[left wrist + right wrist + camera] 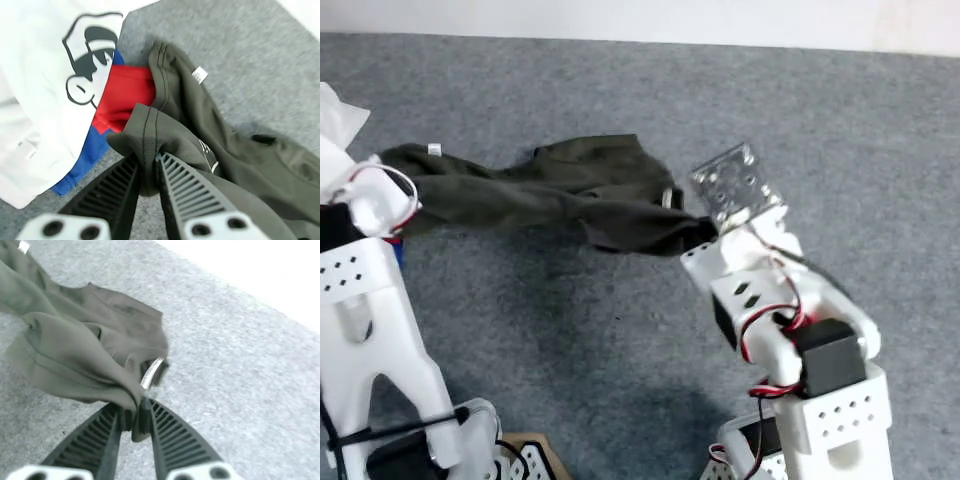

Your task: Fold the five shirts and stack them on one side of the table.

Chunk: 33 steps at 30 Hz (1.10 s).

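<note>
Print shows first, at the far left of the olive shirt [570, 195]: a white shirt [45, 75] just beside its left end carries a black cartoon figure [92, 55], and a small white label [30, 152] near that shirt's edge has lettering too small to read. A red shirt [125, 95] and a blue shirt [85, 160] lie under the white one, and the red one touches the olive shirt's hem. The left gripper [148, 165] is clamped on a bunched fold at the olive shirt's left end, with cloth pinched between its two ribbed black fingers [185, 190]. A white tag [199, 74] is sewn on the olive shirt near that held end; any writing on it cannot be made out. From the high view the olive shirt is pulled out long across the grey table [820, 130], its long axis running from the left arm to the right arm and dipping slightly toward the right end, with the widest, rumpled part around the middle. A pale strip [151, 372], perhaps a label, sits on the olive shirt close to its right end and shows no legible text. The right gripper [132, 415] is closed on that right end, with a twisted corner of olive cloth squeezed between its fingers.
</note>
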Each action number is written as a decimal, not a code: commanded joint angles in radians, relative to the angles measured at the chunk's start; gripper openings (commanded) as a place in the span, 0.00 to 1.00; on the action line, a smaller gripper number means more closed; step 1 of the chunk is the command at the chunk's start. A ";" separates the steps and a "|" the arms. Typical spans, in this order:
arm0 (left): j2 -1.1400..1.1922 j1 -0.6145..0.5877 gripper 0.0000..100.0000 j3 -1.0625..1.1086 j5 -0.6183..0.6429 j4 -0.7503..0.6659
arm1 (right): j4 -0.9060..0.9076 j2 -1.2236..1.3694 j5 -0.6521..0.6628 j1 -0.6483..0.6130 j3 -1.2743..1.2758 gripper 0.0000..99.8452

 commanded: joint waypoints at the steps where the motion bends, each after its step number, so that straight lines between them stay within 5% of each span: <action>1: -0.025 0.015 0.01 -0.194 0.011 0.101 | 0.079 0.050 0.012 0.024 -0.200 0.01; 19: -0.025 0.021 0.01 -0.829 0.014 0.351 | 0.475 0.375 0.066 0.025 -1.262 0.01; 24: -0.025 0.035 0.01 -0.875 0.014 0.351 | 0.476 0.387 0.077 0.196 -1.302 0.01; 33: -0.015 0.196 0.01 -0.875 0.098 0.370 | 0.443 0.398 -0.095 0.453 -1.191 0.01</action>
